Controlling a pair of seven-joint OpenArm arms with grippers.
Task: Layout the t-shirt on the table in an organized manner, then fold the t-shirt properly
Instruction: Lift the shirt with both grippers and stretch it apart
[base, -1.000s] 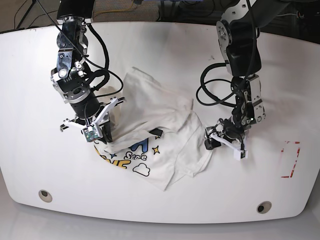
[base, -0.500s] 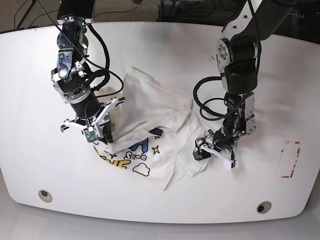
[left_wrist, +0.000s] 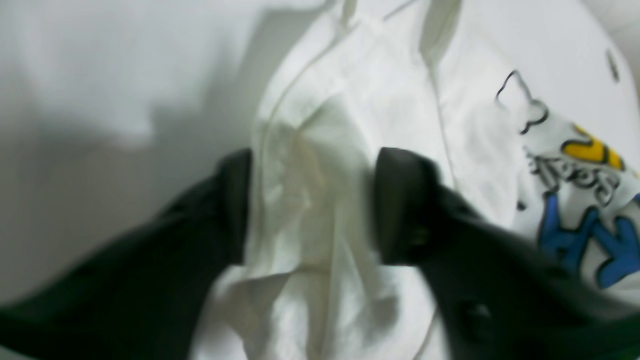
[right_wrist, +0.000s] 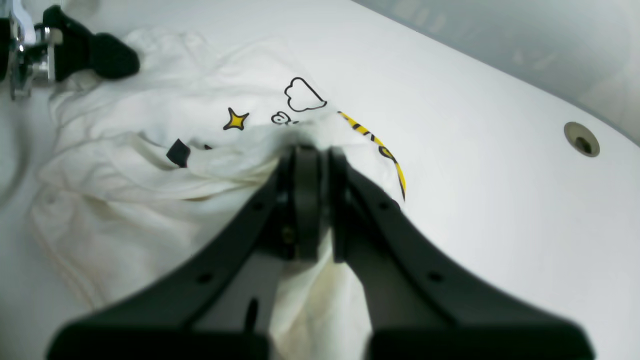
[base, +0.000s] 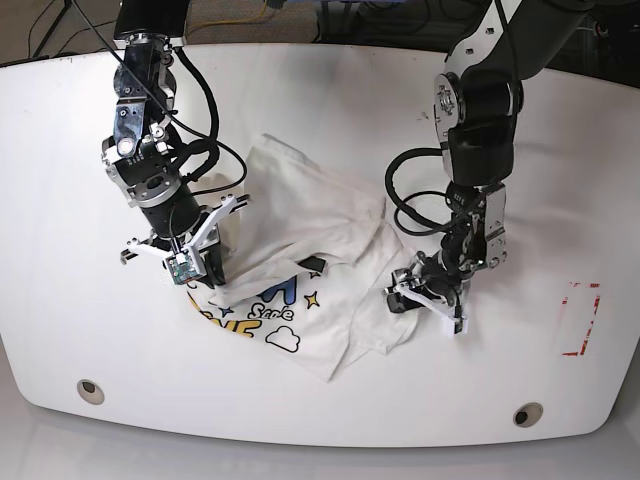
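Note:
The white t-shirt (base: 320, 230) lies crumpled in the middle of the table (base: 330, 90), with part of its blue and yellow print showing at the front. My right gripper (base: 205, 280) is shut on a bunched fold at the shirt's left side, and the cloth is pinched at the fingertips (right_wrist: 310, 150). My left gripper (base: 412, 300) sits low over the shirt's right edge. Its jaws stand apart (left_wrist: 315, 205) around a raised fold of the t-shirt (left_wrist: 350, 75), with cloth filling the gap between them.
Two round grommet holes (base: 90, 391) (base: 527, 414) sit near the table's front edge. A red dashed rectangle (base: 580, 320) is marked at the right. Black cables loop from the left arm (base: 410, 190) over the table behind the shirt.
My left gripper has moved left from the bare table onto the shirt's right edge, and its jaws have narrowed around a fold. The right arm has not moved.

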